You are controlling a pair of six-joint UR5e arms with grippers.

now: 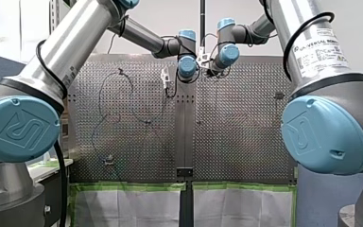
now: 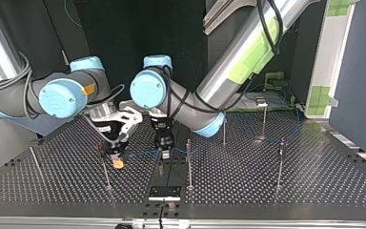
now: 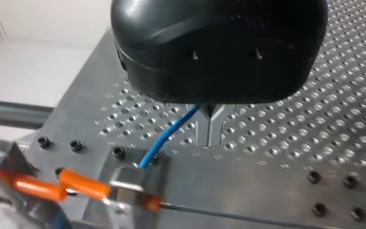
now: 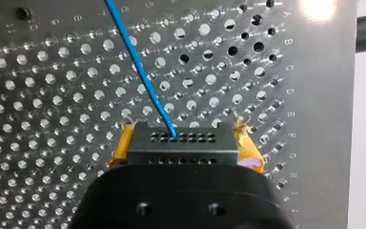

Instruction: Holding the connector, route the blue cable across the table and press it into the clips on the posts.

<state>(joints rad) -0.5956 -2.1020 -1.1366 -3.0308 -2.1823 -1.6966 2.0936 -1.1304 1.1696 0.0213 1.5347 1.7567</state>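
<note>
Both arms silver-tubed, with pale-blue joint caps [image 1: 19, 127] and black cables [image 1: 38, 53] looped outside. My right arm [image 1: 288, 23]: white Universal Robots label [image 1: 319, 54]. My left arm [image 1: 75, 38]: green tape [image 2: 242, 70].

Hot white glare burns a corner of the perforated table [image 4: 52, 95] in the right wrist view. Front view: bright pale wall [image 1: 160, 14], sheen streaking my left arm [image 1: 75, 38]. Top view: black behind, table evenly lit. Left wrist view: nearest foreground smears soft.

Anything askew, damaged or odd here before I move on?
Nothing stands out. The dark grey perforated connector block sits square in my right gripper; the thin blue cable runs unkinked to my left gripper.
</note>
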